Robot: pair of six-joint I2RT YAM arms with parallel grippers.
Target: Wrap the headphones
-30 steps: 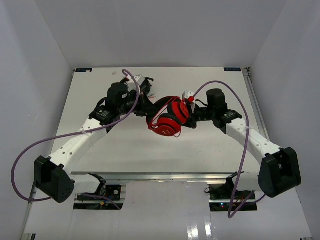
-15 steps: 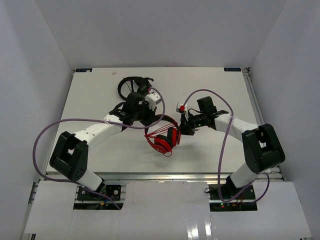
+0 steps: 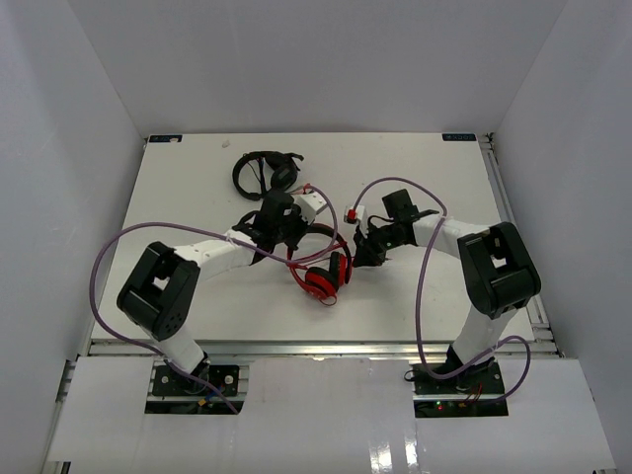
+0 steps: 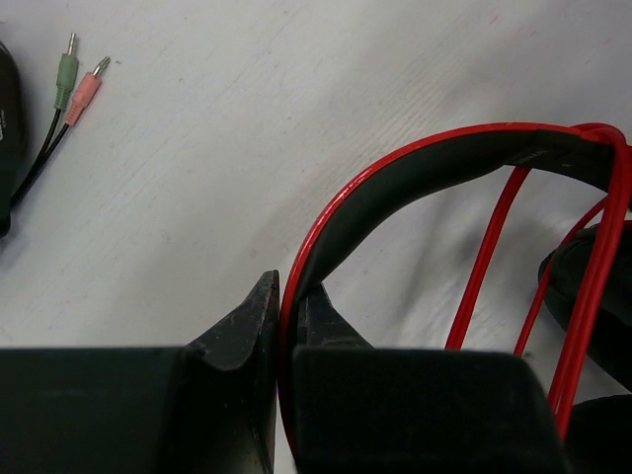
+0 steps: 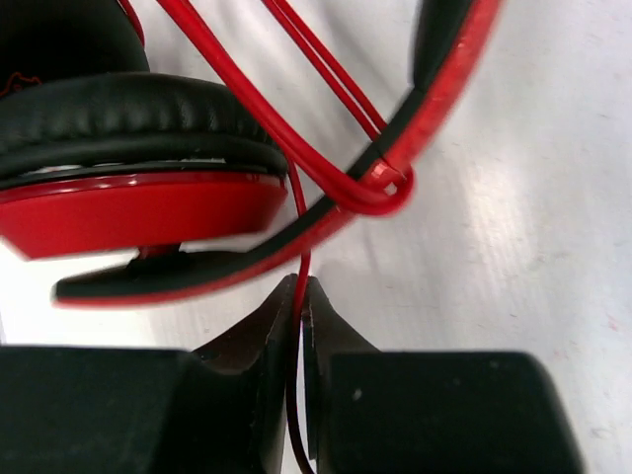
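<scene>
The red headphones lie near the table's middle, earcups toward the front. My left gripper is shut on their red headband, which runs between its fingers in the left wrist view. My right gripper is starting to open round the thin red cable, which climbs from the jaws to loops round the headband. In the right wrist view a glossy red earcup with black padding fills the upper left. More cable strands hang under the headband.
Black headphones lie at the back, behind the left gripper; their green and pink plugs rest on the white table. White walls enclose the table on three sides. Purple arm cables loop beside both arms.
Both arms have come down toward the table, and the red headphones have come down with them. The left grip looks unchanged; the right gripper is starting to open.
</scene>
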